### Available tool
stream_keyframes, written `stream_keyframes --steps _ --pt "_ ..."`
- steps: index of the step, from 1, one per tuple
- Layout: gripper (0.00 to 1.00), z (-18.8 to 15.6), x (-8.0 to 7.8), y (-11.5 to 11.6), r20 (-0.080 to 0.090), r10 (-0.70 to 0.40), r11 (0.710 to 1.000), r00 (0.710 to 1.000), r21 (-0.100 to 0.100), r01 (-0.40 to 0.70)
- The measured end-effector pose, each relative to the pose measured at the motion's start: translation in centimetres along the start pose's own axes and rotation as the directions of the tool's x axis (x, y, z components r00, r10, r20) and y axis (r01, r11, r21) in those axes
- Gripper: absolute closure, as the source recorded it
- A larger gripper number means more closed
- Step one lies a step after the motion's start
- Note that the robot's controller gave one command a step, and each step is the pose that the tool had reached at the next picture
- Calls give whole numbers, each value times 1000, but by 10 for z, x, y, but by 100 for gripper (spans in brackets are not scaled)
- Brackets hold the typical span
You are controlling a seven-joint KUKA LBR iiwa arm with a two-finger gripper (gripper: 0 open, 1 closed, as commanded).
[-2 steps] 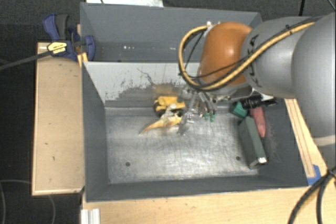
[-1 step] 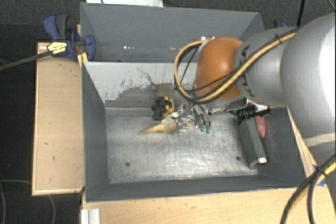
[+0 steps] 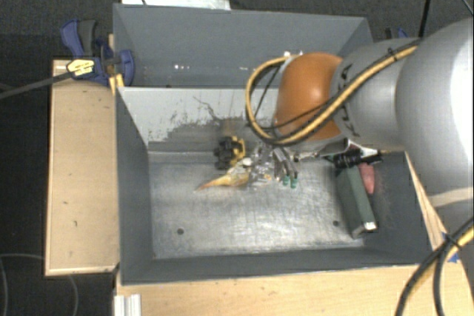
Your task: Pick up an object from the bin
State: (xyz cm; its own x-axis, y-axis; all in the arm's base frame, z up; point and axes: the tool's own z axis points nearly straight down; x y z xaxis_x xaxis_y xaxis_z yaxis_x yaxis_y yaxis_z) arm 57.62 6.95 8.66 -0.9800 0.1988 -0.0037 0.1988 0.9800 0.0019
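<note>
The grey metal bin [image 3: 137, 181] has a scuffed floor, and its few things lie along the back half. The silver arm [image 3: 426, 107] comes in from the right and covers the bin's right rear corner. An orange cover [image 3: 307, 96] sits at its wrist, with yellow and black cables [image 3: 259, 111] looping round it. Below the arm, near the right wall, a long dark block [image 3: 354, 202] lies flat with a small pink piece [image 3: 367, 178] just beside its upper end. The gripper [image 3: 284, 174] hangs low over the middle of the floor near the back wall, above a small cluster. Whether the claw is apart or together cannot be told, as it blends into the clutter beneath it. Nearest to it is a tan pointed piece [image 3: 222, 180], with its tip to the left and its wide end by the gripper. Behind that piece sits a black-and-yellow toy [image 3: 229, 150].
</note>
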Motion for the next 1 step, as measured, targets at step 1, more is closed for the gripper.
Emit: stream_keyframes --steps 1 --pt "100 -134 0 -12 -1 -8 1000 1000 1 8"
